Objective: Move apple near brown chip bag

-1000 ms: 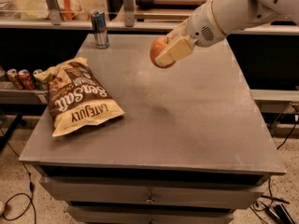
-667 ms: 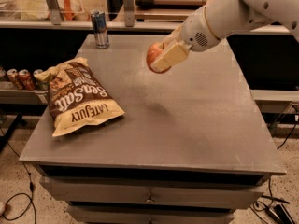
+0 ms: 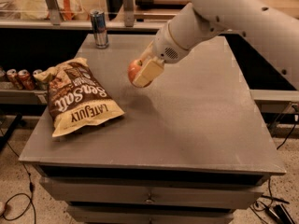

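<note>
Gripper [image 3: 144, 73] clenched on apple [image 3: 134, 70], held above the worktop [image 3: 196, 120], right of chip bag [image 3: 79, 97]. Lower gently just beside chip bag, not onto it; then release.

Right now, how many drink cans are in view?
5: a silver-blue can upright at the table's far left; four cans on the low shelf beside it, others perhaps hidden behind the brown chip bag. The gripper holds the apple above the table.

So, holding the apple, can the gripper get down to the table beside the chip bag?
Probably yes: the gripper, shut on the apple, hangs above the table close to the chip bag, and nothing stands between them.
</note>
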`<state>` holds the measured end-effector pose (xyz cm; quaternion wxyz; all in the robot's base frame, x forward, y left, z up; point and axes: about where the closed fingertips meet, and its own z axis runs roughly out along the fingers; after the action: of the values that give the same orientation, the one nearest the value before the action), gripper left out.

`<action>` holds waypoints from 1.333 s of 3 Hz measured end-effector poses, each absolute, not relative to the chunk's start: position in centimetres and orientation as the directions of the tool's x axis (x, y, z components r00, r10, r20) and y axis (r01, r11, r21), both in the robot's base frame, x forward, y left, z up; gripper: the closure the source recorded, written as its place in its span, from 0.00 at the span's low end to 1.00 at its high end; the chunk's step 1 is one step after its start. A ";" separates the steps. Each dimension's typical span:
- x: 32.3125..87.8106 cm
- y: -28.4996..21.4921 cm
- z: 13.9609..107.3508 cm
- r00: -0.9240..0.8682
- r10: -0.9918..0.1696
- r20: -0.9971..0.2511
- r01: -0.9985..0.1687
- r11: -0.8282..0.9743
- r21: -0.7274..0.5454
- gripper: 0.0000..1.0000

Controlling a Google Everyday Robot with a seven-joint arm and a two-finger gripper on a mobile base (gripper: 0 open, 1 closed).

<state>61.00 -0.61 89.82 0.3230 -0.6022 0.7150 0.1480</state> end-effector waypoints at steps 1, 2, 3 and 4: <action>62.0 1.5 88.1 -0.038 -0.809 -0.586 -0.961 0.190 -0.199 1.00; 63.5 3.5 86.3 -0.021 -0.835 -0.550 -0.967 0.156 -0.201 1.00; 63.8 3.8 86.1 -0.018 -0.831 -0.556 -0.969 0.151 -0.194 1.00; 63.8 3.8 86.1 -0.018 -0.831 -0.556 -0.969 0.151 -0.194 1.00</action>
<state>63.76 3.80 86.09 0.2851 -0.6400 0.7031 0.1214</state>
